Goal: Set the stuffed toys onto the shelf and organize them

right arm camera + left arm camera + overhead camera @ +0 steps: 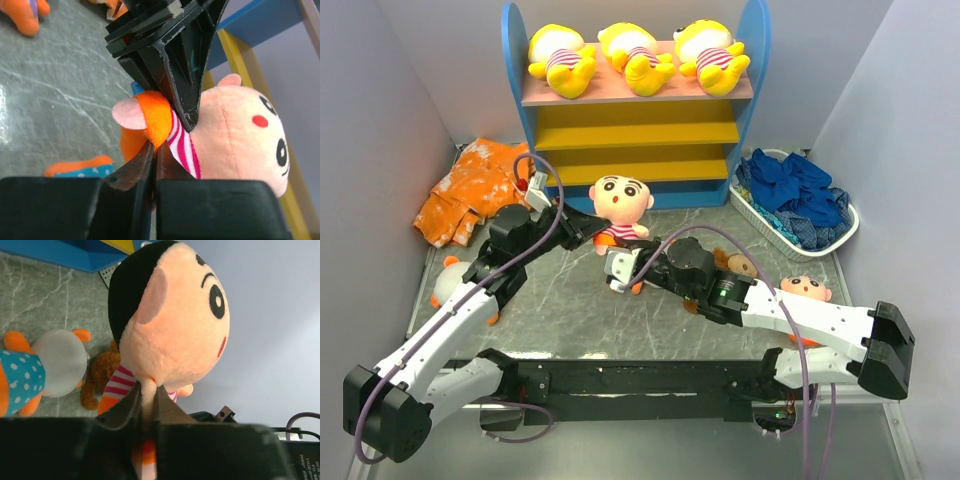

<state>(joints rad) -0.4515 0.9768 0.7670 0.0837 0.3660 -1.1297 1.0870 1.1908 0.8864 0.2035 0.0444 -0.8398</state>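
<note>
Above the grey marbled tabletop, centre frame: a black-haired, peach-faced doll in a pink-striped shirt, with the left gripper and right gripper both pinched tight on it.

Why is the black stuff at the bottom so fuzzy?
Left wrist view: the left pincer sits too near the lens, so it blurs, while the doll looks sharp. Right wrist view: same for the right pincer; table glares white. Top external view: all sharp.

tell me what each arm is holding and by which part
Both hold the same striped-shirt doll: the left arm's fingers pinch it at the neck, just under the head; the right arm's fingers are shut on its orange shorts.
</note>
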